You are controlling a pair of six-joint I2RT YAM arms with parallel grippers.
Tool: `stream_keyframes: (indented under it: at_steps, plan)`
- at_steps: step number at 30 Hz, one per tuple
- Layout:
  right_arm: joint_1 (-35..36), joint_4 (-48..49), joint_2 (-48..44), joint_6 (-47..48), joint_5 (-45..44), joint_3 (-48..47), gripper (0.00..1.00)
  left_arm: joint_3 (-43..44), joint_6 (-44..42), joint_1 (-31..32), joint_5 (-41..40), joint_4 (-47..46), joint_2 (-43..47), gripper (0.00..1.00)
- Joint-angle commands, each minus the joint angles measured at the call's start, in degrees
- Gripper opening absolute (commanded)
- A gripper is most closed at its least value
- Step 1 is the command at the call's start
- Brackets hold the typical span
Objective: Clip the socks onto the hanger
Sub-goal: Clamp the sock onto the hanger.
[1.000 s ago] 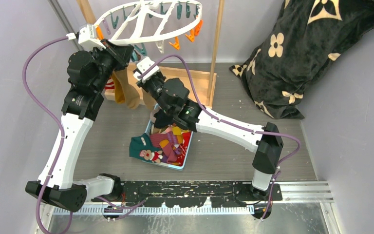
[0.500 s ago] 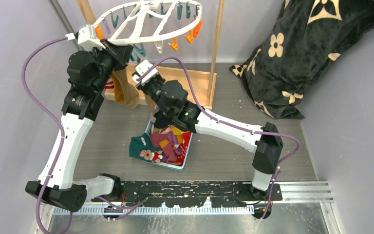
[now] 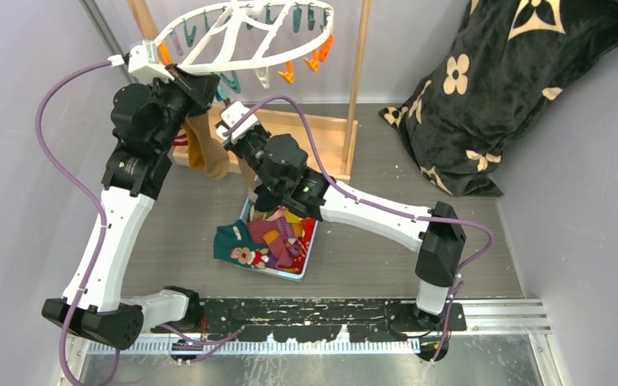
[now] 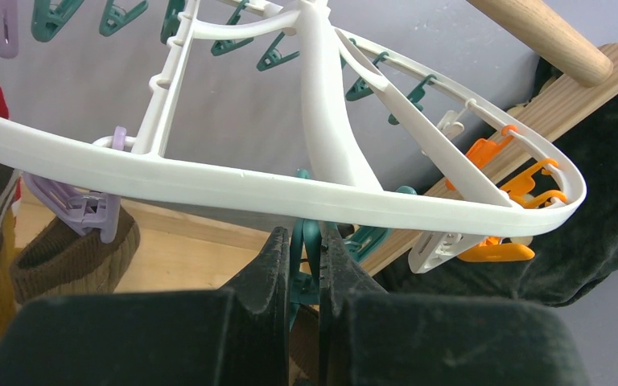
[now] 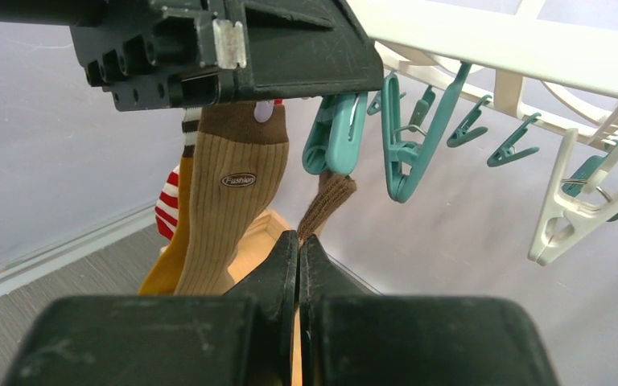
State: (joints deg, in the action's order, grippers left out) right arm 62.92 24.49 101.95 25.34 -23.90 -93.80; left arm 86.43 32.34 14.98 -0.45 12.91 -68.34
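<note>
Lilac-grey walls close round the grey plank table point(image 3: 386, 265). Both my claws are clamped. My left claw point(image 4: 306, 261) squeezes one teal plastic clip point(image 4: 309, 241) under the white plastic oval hanger point(image 4: 209, 181). My right claw point(image 5: 298, 241) pinches one soft brown ribbed sock point(image 5: 327, 201), its cuff up at that clip. It looks light and floppy, so I'd hold it near the cuff. Three socks hang clipped: a tan labelled sock point(image 5: 233, 209), a mustard sock point(image 5: 161, 277) and a red-white striped sock point(image 5: 173, 205). The pile in the pale blue tray point(image 3: 290, 275) I can't count.

The hanger point(image 4: 209, 181) was white, with a teal clip point(image 4: 312, 233), orange clips point(image 4: 491, 153) and a lilac clip point(image 4: 80, 211). The tan sock point(image 5: 233, 201) was ribbed with a dark cuff, the striped sock point(image 5: 169, 211) red and white, the brown sock point(image 5: 327, 201) ribbed too, the blanket point(image 3: 499, 88) black with cream flowers.
</note>
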Motion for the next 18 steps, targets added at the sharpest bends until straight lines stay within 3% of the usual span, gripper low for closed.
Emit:
stream_keyframes:
  at_steps: [1,18]
  plan:
    - [0.5,4.2,-0.4,0.7,-0.2,-0.3,0.01,1.5,-0.6,-0.1,-0.6,-2.7,1.9,0.0]
    - [0.6,3.4,-0.1,4.6,0.2,-2.4,0.01,1.1,-0.7,-0.1,-0.5,-2.5,2.1,0.0]
